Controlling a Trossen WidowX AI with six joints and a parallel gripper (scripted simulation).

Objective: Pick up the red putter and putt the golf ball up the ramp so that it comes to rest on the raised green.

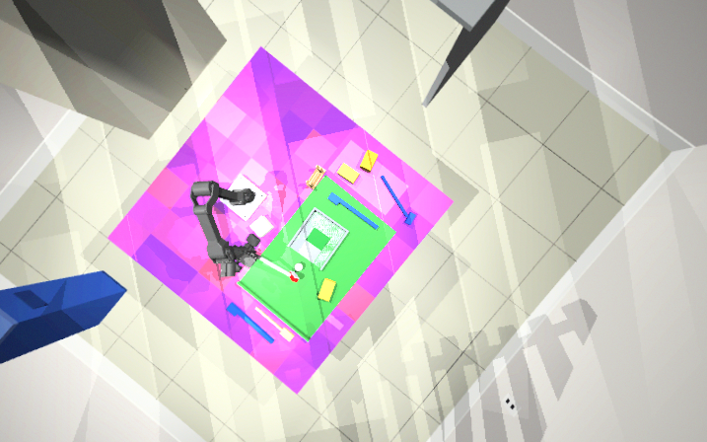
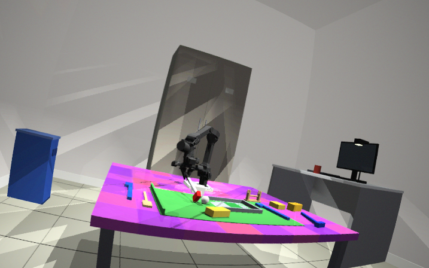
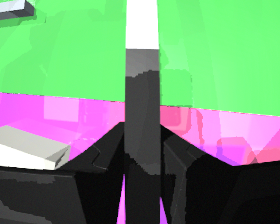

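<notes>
The wrist view shows only the dark grip and part of the white shaft of the putter point(image 1: 277, 267) point(image 2: 191, 186) point(image 3: 142, 100); its upper end runs out of the picture and its red head is out of sight there. The gripper point(image 1: 255, 259) point(image 2: 185, 178) point(image 3: 138, 128) is clenched on the grip, a dark finger on either side. In the exterior view the fingers are small and dark against the arm point(image 1: 210, 227) point(image 2: 209, 149), so their outline is hard to make out.

The golf ball point(image 1: 298, 266) point(image 2: 204, 199) lies on the green mat point(image 1: 284, 296) point(image 2: 179, 207) point(image 3: 66, 55), just beside the putter's red head, between it and the gray-walled frame point(image 1: 331, 253) point(image 2: 254, 211) point(image 3: 13, 9). Whether head and ball touch, I cannot tell. The ball is outside the frame, and is cut out of the wrist view. Glare washes out the surface within the frame, so its slope is hard to read; a darker green patch point(image 1: 318, 239) shows in its middle.

A raised strip point(image 1: 273, 312) point(image 2: 157, 198) edges one end of the mat. A yellow block point(image 1: 326, 289) point(image 2: 217, 212) sits near the mat's long edge, on the side away from the arm, apart from the ball. Some green surface lies between the ball and that block, and between the putter's head and the raised strip.
</notes>
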